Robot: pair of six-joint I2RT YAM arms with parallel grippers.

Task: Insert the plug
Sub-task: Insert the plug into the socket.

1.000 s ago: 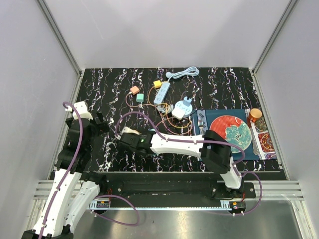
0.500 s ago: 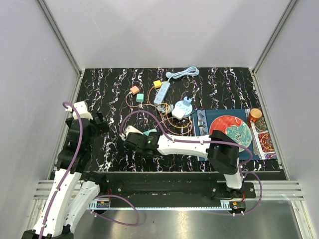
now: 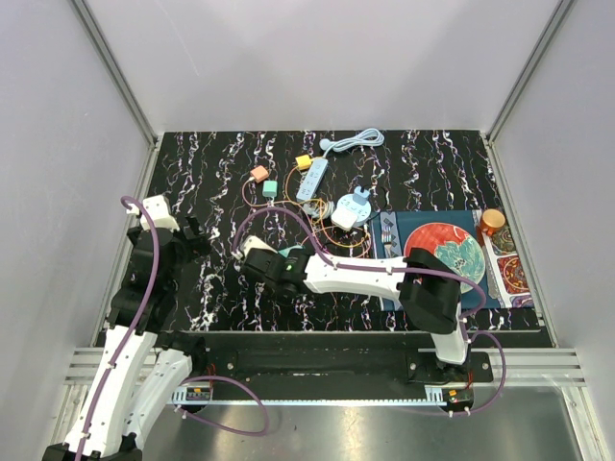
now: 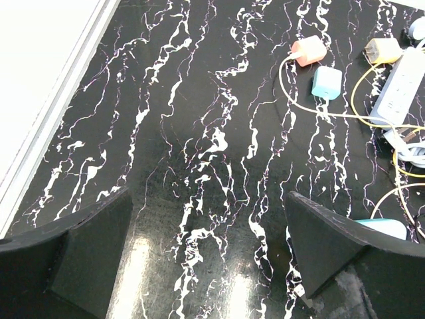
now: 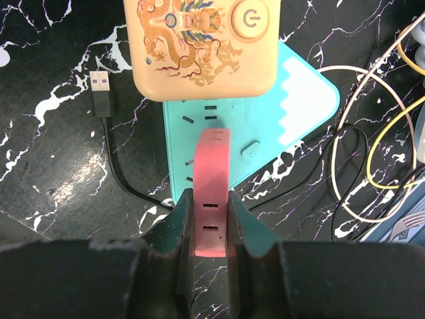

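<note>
Jaws of your right gripper [image 5: 211, 212] pinched the flat pink plug [image 5: 214, 149] over the teal plastic power strip [image 5: 292, 113], near-centre; your left gripper [image 4: 209, 246] gaped. You likely needed the plug squared to the slots first.

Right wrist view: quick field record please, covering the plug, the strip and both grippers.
right gripper: shut on pink rectangular plug
plug position: far end over the slots of the teal plastic power strip; seating cannot be told
strip neighbours: beige dragon-print box overlaps its far edge; black USB cable lies left
left gripper: open, above black marbled table
</note>
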